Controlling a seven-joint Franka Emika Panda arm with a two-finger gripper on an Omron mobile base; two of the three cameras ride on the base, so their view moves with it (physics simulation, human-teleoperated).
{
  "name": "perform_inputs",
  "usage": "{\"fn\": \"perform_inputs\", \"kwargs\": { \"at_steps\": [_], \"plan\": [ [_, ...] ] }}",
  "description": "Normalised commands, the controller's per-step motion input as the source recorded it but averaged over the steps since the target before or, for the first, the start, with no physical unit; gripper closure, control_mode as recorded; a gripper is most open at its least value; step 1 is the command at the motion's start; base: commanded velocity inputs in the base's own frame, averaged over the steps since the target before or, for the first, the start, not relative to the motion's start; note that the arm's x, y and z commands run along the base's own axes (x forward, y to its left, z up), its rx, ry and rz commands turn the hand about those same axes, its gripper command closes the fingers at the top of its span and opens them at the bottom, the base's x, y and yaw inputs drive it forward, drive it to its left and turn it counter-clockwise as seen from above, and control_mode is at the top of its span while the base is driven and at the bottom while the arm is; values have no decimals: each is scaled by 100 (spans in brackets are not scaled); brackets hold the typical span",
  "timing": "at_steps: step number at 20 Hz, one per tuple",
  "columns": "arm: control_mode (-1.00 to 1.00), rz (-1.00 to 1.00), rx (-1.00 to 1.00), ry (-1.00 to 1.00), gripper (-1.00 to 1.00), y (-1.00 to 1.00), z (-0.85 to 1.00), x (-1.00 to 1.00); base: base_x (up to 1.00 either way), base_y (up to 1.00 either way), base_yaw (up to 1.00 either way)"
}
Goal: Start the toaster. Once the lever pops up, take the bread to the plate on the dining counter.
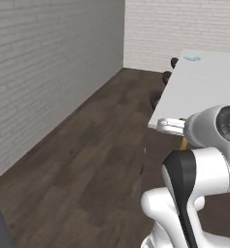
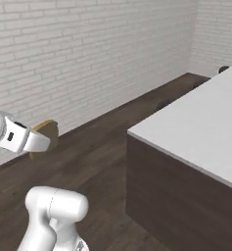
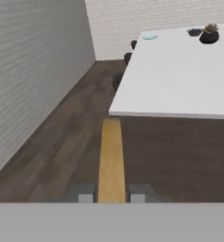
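**Mia:** Where is the bread (image 3: 111, 158) now?

**Tom:** The gripper (image 3: 111, 194) has it. The two fingers are closed most of the way, pressing on the slice's flat faces at its near end. The bread is up in the air over the dark floor (image 3: 61, 156), just in front of the near edge of the dining counter (image 3: 179, 75).

**Mia:** Which way does it point?

**Tom:** It stands on its thin edge. In the hand view it looks like a long yellow strip that runs straight out from the fingers toward the counter.

**Mia:** Will it be hard to carry?

**Tom:** Probably not. Toast is light and a bit stiff, but it can crumble if squeezed hard. Holding the flat sides is likely the best way.

**Mia:** And the plate (image 3: 150, 36)?

**Tom:** It sits at the far left corner of the counter top, well away from the bread. A small plant pot (image 3: 209, 36) stands further along that far edge.
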Motion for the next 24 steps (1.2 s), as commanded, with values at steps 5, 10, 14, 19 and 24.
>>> {"fn": "perform_inputs", "kwargs": {
  "at_steps": [5,10,14,19,24],
  "plan": [
    [100,0,0,0,100,0,0,0,91,25,-17],
    [100,0,0,0,100,0,0,0,99,47,-13],
    [100,0,0,0,100,0,0,0,100,51,-13],
    [100,0,0,0,100,0,0,0,100,52,-21],
    [100,0,0,0,100,0,0,0,100,45,-29]
  ]
}}
